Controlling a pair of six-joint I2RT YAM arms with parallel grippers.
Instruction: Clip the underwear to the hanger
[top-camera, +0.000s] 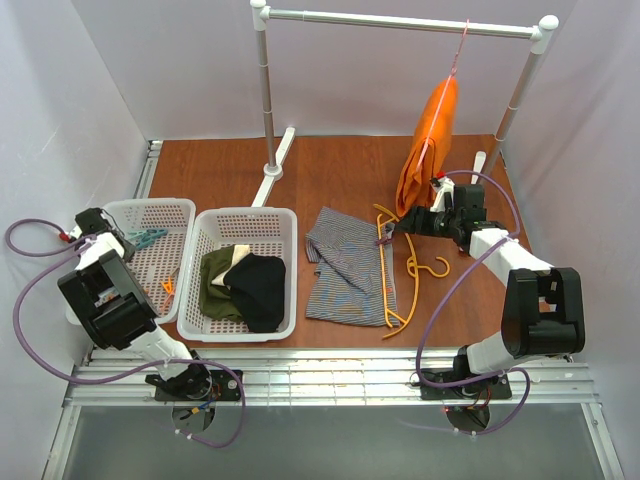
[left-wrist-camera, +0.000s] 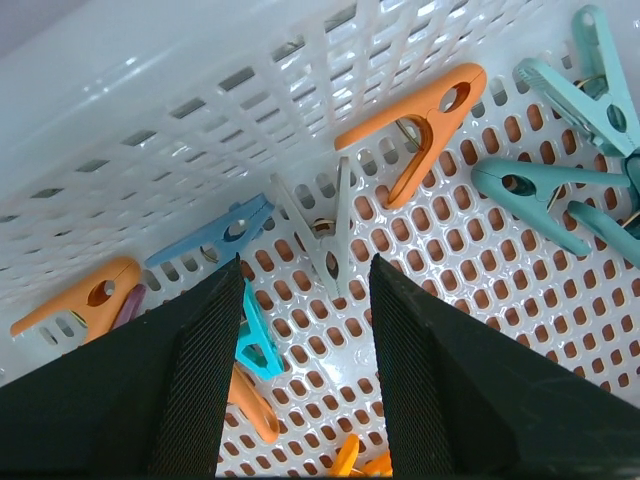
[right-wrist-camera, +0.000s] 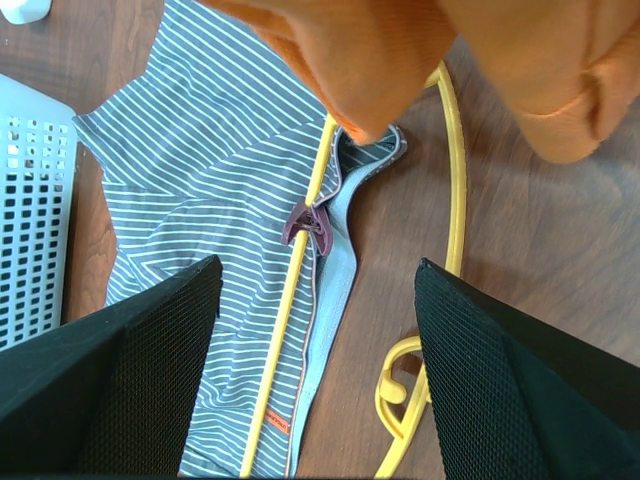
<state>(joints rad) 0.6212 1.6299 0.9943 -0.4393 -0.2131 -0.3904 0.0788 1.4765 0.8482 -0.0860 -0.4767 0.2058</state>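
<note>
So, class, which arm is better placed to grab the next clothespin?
Left. Its open end effector hangs inside the white basket, right above a white clothespin. The right end effector is open over the underwear and hanger, away from the clothespins.

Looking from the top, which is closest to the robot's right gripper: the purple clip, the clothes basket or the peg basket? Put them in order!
From the right gripper:
1. Purple clip, just beside it, on the underwear.
2. Clothes basket, middle of the table.
3. Peg basket, far left.
</note>
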